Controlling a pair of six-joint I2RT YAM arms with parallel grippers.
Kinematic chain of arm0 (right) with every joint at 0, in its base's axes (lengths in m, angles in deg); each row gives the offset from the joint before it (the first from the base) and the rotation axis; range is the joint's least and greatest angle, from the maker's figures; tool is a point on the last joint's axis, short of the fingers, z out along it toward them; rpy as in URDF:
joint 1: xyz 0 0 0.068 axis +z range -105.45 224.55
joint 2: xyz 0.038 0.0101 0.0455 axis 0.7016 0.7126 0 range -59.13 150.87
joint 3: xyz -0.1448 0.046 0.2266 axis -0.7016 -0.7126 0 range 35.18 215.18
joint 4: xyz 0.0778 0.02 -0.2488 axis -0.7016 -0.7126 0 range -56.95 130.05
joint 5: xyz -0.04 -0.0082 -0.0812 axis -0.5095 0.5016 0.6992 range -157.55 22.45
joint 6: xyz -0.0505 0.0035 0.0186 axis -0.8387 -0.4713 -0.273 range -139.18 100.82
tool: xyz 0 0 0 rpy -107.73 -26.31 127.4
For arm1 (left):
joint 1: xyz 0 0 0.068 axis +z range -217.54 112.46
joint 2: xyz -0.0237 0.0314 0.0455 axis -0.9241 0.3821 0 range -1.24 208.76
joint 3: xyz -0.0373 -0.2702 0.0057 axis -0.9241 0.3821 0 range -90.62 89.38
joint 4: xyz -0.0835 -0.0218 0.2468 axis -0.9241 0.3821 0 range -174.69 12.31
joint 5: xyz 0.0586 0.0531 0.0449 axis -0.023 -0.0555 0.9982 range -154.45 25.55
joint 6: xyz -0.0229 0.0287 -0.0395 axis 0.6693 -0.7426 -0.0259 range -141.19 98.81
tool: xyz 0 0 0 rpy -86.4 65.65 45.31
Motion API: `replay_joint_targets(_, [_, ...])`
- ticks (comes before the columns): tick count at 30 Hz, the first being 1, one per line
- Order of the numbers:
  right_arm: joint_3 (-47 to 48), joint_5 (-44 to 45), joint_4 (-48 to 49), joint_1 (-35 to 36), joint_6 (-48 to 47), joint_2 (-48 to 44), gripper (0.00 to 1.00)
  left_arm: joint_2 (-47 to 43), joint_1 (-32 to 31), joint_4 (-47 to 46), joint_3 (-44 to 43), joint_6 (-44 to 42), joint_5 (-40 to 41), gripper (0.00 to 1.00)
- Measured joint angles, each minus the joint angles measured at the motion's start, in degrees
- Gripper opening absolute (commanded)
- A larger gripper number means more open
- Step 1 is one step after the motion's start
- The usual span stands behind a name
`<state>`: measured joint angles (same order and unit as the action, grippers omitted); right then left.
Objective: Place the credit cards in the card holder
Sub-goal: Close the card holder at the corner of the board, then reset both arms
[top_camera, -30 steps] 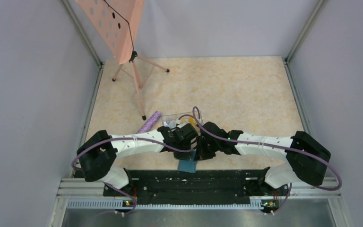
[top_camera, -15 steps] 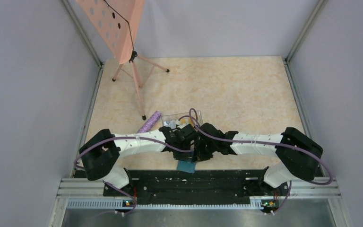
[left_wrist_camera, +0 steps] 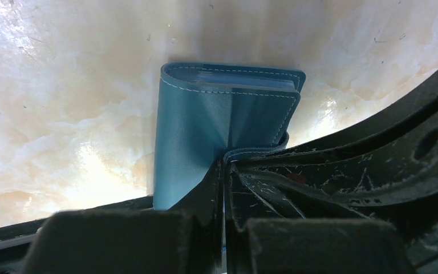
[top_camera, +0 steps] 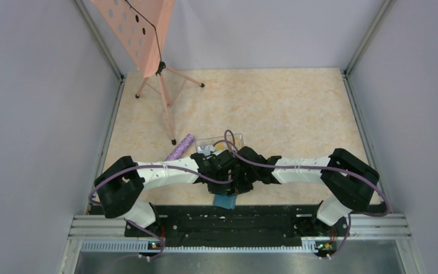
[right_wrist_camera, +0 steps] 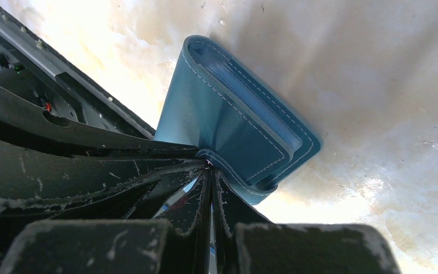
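Note:
The teal card holder (top_camera: 225,201) lies at the table's near edge, under both gripper heads. In the left wrist view the card holder (left_wrist_camera: 199,120) is folded, and its stitched flap curls up to my left gripper (left_wrist_camera: 223,171), which is shut on that flap. My right gripper (right_wrist_camera: 210,171) is shut right beside it at the same flap of the card holder (right_wrist_camera: 222,114), with the thin pale edge of a credit card (right_wrist_camera: 211,228) between its jaws. A white, blue and red bit of card (right_wrist_camera: 177,194) shows between the black fingers. More credit cards (top_camera: 222,146) lie in a clear box.
The clear box (top_camera: 236,137) stands just beyond the grippers, with a purple roll (top_camera: 181,147) to its left. A pink music stand (top_camera: 140,28) spreads its legs (top_camera: 168,120) over the far left. The black base rail (top_camera: 234,220) borders the near edge.
The right arm's elbow and forearm have swung left, folding closer to the centre. Both grippers stay shut together over the card holder. The left arm has barely moved.

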<state>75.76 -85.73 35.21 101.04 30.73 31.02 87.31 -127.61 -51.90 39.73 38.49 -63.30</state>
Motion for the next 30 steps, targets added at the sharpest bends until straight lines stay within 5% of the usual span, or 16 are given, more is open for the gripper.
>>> replay_joint_targets(7, [0.8,0.0,-1.6,0.0,0.0,0.2,0.00,-0.1,0.5,-0.2,0.3,0.3,-0.8,0.03])
replay_joint_targets(9, [0.8,0.5,-1.9,0.0,0.0,-0.3,0.00,-0.7,0.4,-0.4,0.3,0.0,-0.6,0.14])
replay_joint_targets(11, [0.8,1.3,-2.4,0.1,-0.1,-0.9,0.02,-1.4,0.2,-0.8,0.3,-0.6,-0.2,0.37])
replay_joint_targets(17, [0.2,6.6,-7.5,1.1,-0.8,-6.9,0.41,-7.5,-0.1,-1.5,2.2,-3.2,2.0,0.66])
replay_joint_targets(23, [-2.5,9.1,-9.4,-1.6,0.0,-16.6,0.82,-23.6,0.5,-6.7,7.0,-3.5,4.1,0.87])
replay_joint_targets(30, [-8.2,6.9,-8.0,-7.8,1.0,-26.9,0.98,-40.5,4.9,-25.9,24.4,2.2,2.5,0.99])
